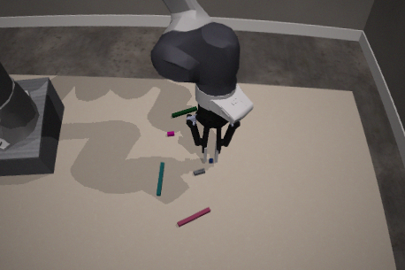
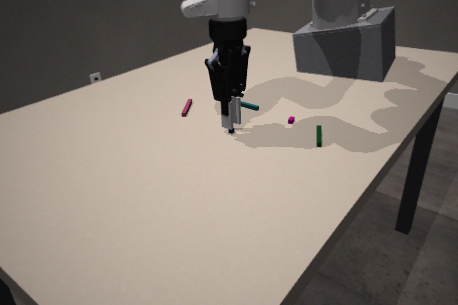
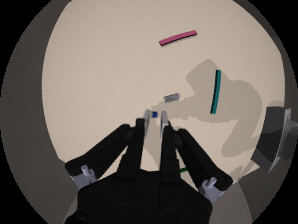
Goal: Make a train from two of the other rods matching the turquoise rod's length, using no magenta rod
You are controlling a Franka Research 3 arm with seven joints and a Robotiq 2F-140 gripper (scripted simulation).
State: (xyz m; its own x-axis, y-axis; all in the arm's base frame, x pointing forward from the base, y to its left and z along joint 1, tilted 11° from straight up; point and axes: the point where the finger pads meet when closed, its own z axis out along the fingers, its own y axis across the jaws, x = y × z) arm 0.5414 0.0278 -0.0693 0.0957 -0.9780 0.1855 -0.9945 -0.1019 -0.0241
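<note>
The gripper [image 1: 210, 156] [image 2: 231, 123] [image 3: 155, 119] points down just above the table, fingers slightly apart, open. The small blue rod [image 1: 210, 160] [image 2: 231, 131] [image 3: 155, 114] is on the table between or just below its fingertips, with gaps showing beside it. The pink rod [image 1: 194, 217] [image 2: 187, 107] [image 3: 178, 38] lies apart from the others. The turquoise rod [image 1: 160, 179] [image 2: 250, 106] [image 3: 216, 92] lies nearer the robot base. The short grey rod [image 1: 199, 172] [image 3: 171, 97] lies close to the blue one, not touching it; the gripper hides it in the exterior view.
The magenta rod [image 1: 171, 134] [image 2: 291, 120] lies between the turquoise rod and the green rod [image 1: 184, 111] [image 2: 319, 136] [image 3: 183, 170]. The robot's base block [image 1: 27, 160] [image 2: 340, 53] stands on the table beyond the turquoise rod. The arm's shadow falls across several rods.
</note>
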